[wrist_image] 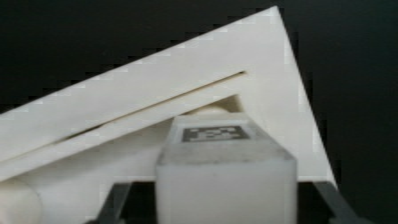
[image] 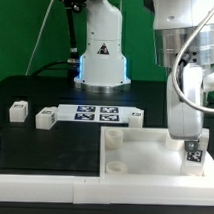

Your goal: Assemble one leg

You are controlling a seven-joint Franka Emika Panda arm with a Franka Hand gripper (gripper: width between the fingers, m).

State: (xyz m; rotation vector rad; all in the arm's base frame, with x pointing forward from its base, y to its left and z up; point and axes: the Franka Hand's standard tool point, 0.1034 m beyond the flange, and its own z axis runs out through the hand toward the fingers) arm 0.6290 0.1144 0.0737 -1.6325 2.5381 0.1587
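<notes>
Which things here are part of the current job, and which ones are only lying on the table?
Part of the job:
- the leg, held in the gripper
- the tray panel, with the corner socket

Only lying about:
- the marker board
- three loose white blocks, two at the exterior view's left and one beside the marker board

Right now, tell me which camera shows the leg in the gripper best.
The wrist view: the leg fills the frame between the fingers, tag up, over the tray's corner. The exterior view shows only its tagged tip below the gripper.
</notes>
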